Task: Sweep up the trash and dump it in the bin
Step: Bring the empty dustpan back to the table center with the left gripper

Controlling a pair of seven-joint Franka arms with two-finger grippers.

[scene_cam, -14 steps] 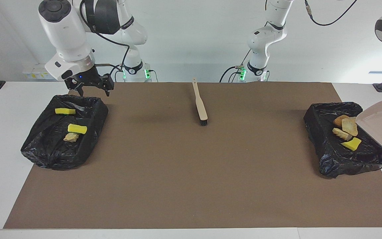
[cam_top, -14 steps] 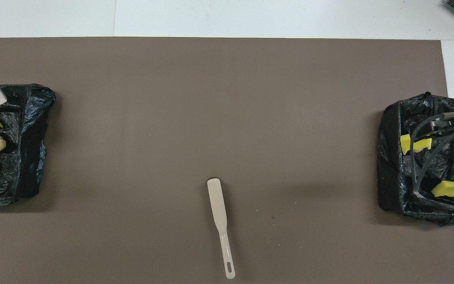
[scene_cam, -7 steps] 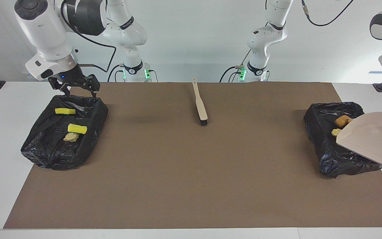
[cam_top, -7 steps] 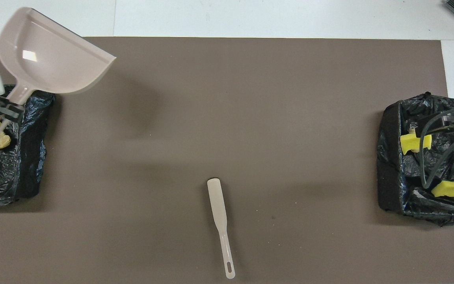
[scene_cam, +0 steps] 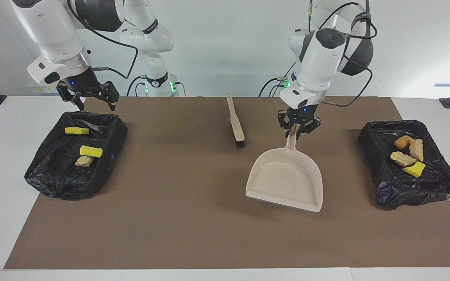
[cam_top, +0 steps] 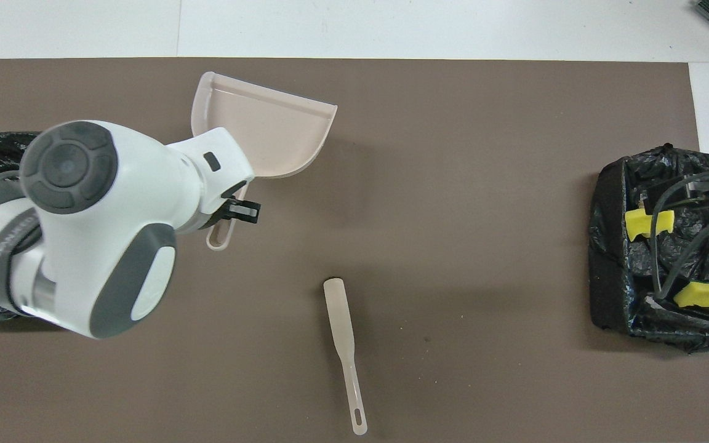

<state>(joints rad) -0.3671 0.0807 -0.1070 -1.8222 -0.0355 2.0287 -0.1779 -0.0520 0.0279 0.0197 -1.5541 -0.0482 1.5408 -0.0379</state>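
My left gripper (scene_cam: 298, 127) is shut on the handle of the beige dustpan (scene_cam: 285, 181), which is empty. The pan slopes down over the middle of the mat, mouth away from the robots. Whether its lip touches the mat I cannot tell. A black-lined bin (scene_cam: 397, 195) at the left arm's end holds trash: an orange-brown chunk (scene_cam: 402, 141), two tan chunks (scene_cam: 402, 158) and a yellow sponge bit (scene_cam: 414, 169). The other bin (scene_cam: 53, 183) holds two yellow sponge pieces (scene_cam: 91, 151) and a tan chunk (scene_cam: 83, 161). My right gripper (scene_cam: 88, 97) hangs open over that bin.
The beige brush (scene_cam: 236, 123) lies on the brown mat (scene_cam: 170, 218) beside the dustpan handle, bristles pointing away from the robots. In the overhead view my left arm (cam_top: 84, 227) covers the bin at its end; the dustpan (cam_top: 262, 132) and brush (cam_top: 343, 344) show.
My left arm has swung the dustpan from over the bin at its end to the middle of the mat and lowered it. My right gripper drifted slightly toward the table's end.
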